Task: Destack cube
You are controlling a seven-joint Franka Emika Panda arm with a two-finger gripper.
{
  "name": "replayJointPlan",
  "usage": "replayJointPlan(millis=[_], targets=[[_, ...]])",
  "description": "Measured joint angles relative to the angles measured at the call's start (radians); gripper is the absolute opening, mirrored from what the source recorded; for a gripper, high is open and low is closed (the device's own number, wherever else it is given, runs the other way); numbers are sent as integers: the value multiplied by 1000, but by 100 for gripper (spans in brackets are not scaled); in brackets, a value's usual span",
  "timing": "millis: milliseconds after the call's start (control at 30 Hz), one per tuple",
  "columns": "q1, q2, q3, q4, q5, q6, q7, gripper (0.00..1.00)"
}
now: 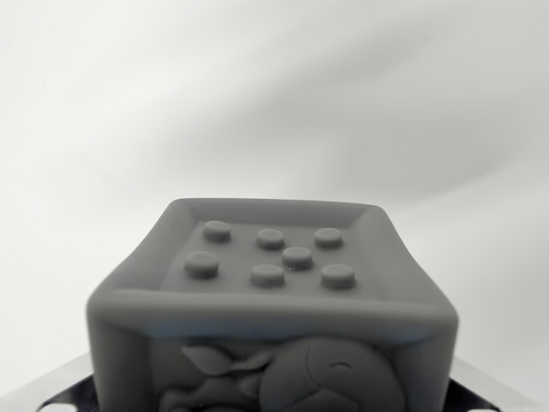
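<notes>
Although the gripper's metal parts [497, 388] show only at the near corners, the grey cube [273, 296] fills the near centre between them; whether the jaws pinch it I cannot tell. Its top (seven raised studs) faces up. A loose grasp could let it slip onto the white surface [274, 94].

Grey cube [273, 300] filling the lower middle of the wrist view, blocking any low approach there, bare white surface [274, 94] open above and behind it, clear room to the wrist view's left and right, dark metal parts [56, 390] flanking its lower corners
</notes>
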Motion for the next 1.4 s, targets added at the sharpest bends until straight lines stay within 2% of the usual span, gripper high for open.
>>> replayJointPlan(millis=[867, 1067, 1400], targets=[[66, -21, 7, -61, 0, 43, 255, 0], [67, 38, 5, -60, -8, 95, 266, 0], [76, 121, -9, -49, -30, 169, 284, 0]])
